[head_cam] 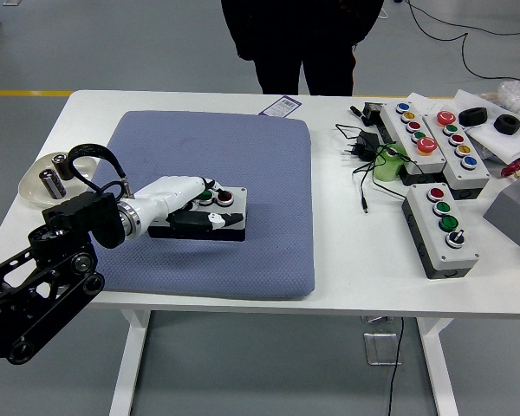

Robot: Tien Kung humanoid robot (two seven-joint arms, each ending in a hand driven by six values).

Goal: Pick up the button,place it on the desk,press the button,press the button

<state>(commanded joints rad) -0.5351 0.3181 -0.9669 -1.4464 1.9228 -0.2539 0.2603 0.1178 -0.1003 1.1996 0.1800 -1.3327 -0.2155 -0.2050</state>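
A grey and black button box (pixel 231 223) with a green button (pixel 206 197) and a red button (pixel 224 198) lies on the blue mat (pixel 243 139), near its middle. My left hand (pixel 195 210), white with black fingertips, is shut on the box: its fingers lie over the top by the green button and its thumb runs along the front side. The box looks level. I cannot tell if it is off the mat. My right arm is out of view.
A clear bowl (pixel 33 187) with batteries stands at the table's left edge. Several other button boxes (pixel 442 227) (pixel 413 130), a black plug with cables (pixel 364 147) and a green cup (pixel 388 165) lie at the right. A person (pixel 303 43) stands at the far side.
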